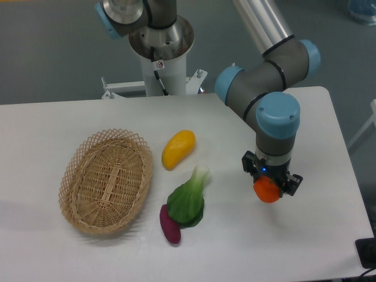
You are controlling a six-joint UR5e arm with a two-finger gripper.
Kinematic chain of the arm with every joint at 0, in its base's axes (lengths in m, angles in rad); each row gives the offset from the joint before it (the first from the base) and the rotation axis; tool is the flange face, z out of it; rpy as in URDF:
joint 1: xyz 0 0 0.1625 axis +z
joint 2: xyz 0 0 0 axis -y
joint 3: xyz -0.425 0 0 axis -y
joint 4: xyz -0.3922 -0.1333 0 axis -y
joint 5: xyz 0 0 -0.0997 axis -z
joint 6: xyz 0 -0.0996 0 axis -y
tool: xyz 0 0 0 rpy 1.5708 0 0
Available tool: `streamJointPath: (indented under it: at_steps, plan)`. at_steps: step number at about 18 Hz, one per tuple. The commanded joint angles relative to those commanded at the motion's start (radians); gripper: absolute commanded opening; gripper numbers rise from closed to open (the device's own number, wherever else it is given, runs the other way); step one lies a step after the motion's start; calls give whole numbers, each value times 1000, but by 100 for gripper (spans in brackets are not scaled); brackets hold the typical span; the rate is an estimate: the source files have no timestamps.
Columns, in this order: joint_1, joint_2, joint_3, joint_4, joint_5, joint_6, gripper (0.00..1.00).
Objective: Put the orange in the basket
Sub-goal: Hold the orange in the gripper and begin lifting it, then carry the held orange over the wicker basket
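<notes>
The orange (pixel 268 190) is a small bright-orange ball held at the right side of the table, with my gripper (pixel 268 187) shut on it from above. Its black fingers (pixel 292 183) sit on either side of the fruit and hide its top. The orange hangs clear above the tabletop. The basket (pixel 107 181), an oval tan wicker one with a lattice rim, lies empty at the left, far from the gripper.
Between gripper and basket lie a yellow-orange mango-like fruit (pixel 178 148), a green leafy vegetable (pixel 188 200) and a purple root (pixel 170 224). The robot's base column (pixel 161 53) stands at the back. The table's right edge (pixel 352 176) is close to the gripper.
</notes>
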Motion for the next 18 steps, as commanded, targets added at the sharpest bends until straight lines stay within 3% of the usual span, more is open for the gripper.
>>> streamJointPath:
  at_steps: [4,9,14,18]
  plan:
    - [-58,-5,-2,28,-3,-135,52]
    - [-146,-15,-2,115,-12,-327,52]
    - [-236,-26,-3,130,-26,-394,52]
    - [-299,-8,-52,135,-26,-391,52]
